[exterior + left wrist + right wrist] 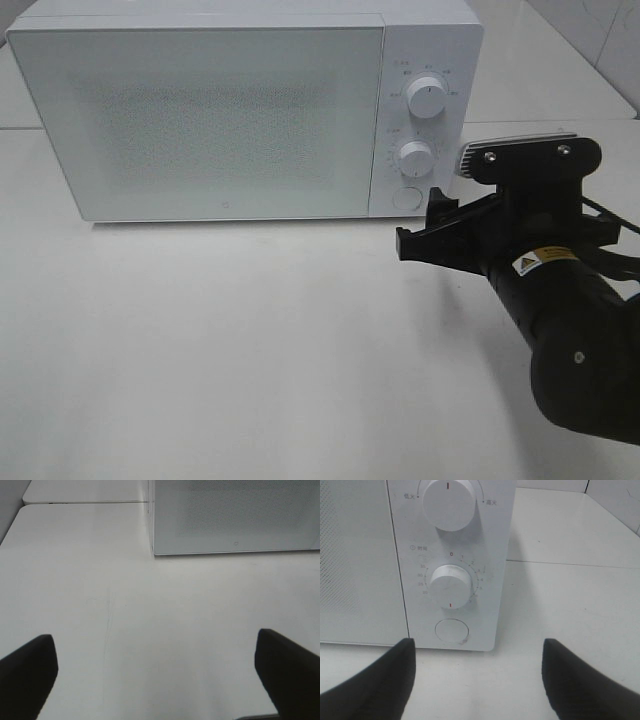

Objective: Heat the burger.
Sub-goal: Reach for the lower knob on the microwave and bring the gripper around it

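Observation:
The burger is out of view in every frame. A white microwave stands at the back of the table with its door shut. My right gripper hovers just in front of the control panel, near the round door button. In the right wrist view this gripper is open and empty, facing the timer knob and the button. My left gripper is open wide over bare table, with the microwave's front corner ahead of it. It does not show in the exterior view.
The upper power knob sits above the timer knob. The white table stretches in front of the microwave. A seam between two tabletops runs behind the left side.

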Tool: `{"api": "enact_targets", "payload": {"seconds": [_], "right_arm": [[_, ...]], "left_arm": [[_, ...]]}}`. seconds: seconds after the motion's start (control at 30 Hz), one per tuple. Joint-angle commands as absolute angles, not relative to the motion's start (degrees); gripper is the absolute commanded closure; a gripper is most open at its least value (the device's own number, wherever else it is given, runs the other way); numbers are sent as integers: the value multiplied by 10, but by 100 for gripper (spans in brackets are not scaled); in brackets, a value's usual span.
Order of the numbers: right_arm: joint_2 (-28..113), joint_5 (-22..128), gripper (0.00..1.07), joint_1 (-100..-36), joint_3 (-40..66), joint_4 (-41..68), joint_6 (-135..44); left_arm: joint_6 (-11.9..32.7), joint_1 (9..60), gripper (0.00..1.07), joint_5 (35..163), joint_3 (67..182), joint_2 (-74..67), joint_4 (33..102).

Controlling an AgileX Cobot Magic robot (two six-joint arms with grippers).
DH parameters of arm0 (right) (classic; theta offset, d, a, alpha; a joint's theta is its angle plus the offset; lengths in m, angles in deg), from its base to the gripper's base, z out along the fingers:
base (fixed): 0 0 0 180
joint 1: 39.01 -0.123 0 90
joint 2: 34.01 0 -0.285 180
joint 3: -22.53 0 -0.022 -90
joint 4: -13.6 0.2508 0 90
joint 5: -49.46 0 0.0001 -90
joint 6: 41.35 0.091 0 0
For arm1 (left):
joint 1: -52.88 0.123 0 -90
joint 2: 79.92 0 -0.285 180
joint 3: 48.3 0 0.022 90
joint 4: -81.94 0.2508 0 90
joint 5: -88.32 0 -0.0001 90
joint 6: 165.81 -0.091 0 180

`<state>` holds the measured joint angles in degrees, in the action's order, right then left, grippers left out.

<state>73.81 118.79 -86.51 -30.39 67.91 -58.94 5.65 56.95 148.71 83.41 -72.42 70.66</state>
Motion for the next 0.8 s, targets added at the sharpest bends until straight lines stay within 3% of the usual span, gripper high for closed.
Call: {"api": "enact_targets", "payload": {"seconds": [0.03,0.3,0.8], "right_arm": [[761,1257,38,-867,-278,676,-585],[802,1257,38,-865,-240,673,-585],[829,1221,37,-786,-185,584,-558]], "left_arm": [[57,571,7,1480,832,-736,702],[57,571,7,1480,832,-736,702],[57,571,7,1480,832,-736,703]]}}
